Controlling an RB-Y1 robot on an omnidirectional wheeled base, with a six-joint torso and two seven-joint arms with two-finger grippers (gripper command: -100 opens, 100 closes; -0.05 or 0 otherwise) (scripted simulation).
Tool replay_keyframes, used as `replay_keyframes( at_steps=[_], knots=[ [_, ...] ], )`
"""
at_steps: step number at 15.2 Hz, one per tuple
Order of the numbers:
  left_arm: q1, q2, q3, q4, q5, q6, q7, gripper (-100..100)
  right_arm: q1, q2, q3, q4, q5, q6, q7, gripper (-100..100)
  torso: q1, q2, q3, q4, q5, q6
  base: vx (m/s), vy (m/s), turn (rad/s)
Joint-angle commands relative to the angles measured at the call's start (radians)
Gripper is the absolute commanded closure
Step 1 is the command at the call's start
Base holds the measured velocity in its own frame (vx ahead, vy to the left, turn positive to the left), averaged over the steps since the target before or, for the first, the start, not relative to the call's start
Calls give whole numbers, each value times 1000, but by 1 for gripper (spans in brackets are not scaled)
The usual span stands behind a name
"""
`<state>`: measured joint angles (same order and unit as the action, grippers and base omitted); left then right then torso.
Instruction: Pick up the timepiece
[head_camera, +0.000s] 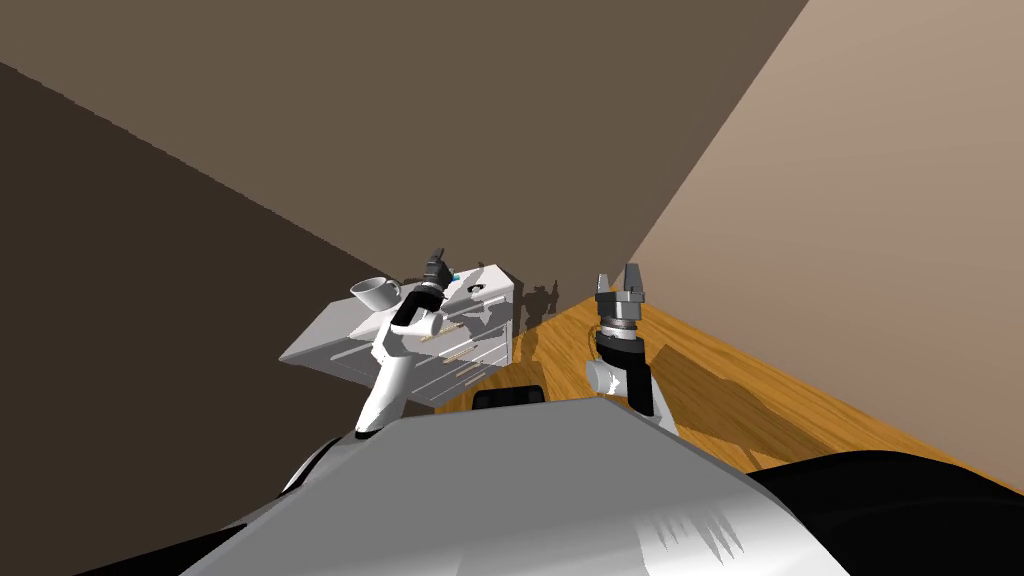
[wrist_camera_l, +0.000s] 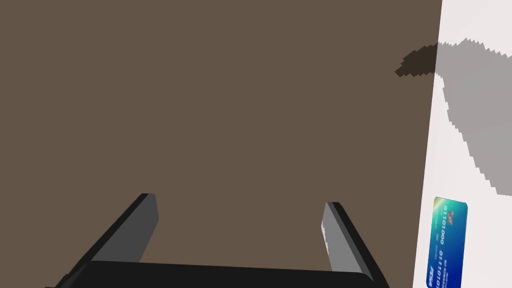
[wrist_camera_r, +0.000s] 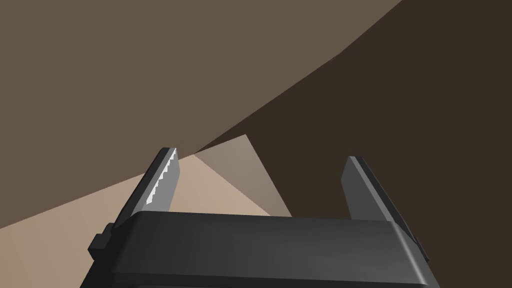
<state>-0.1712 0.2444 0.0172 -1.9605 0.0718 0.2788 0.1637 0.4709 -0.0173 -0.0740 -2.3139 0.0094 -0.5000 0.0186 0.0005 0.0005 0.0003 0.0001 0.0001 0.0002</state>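
Timepiece (head_camera: 474, 289), head view: small dark round item on the white drawer unit (head_camera: 330, 340) top, just beside the left gripper (head_camera: 437, 262), with a white cup (head_camera: 375, 292) at the unit's other end. The unit stands against a brown wall (head_camera: 400, 120) on a wood floor (head_camera: 720, 400), and the right gripper (head_camera: 619, 280) is raised over the floor. Left wrist view: fingers (wrist_camera_l: 142, 227) spread and facing the wall, a blue-green card (wrist_camera_l: 447, 245) on the unit's white top beside them; right wrist view: fingers (wrist_camera_r: 162, 182) spread too.
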Motion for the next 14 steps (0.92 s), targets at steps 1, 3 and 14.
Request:
replay_keyframes(
  at_steps=[1,3,14],
  knots=[
    [-22,3,1,9,4,45,6,-100,0,0,0,0,0,0,0,0,0,0,0,0,0,0,-12,8,-22],
    [-78,7,0,38,11,90,21,-100,0,0,0,0,0,0,0,0,0,0,0,0,0,0,-17,11,-41],
    [-247,11,-2,128,34,310,65,-100,0,0,0,0,0,0,0,0,0,0,0,0,0,0,-13,11,-26]
  ],
)
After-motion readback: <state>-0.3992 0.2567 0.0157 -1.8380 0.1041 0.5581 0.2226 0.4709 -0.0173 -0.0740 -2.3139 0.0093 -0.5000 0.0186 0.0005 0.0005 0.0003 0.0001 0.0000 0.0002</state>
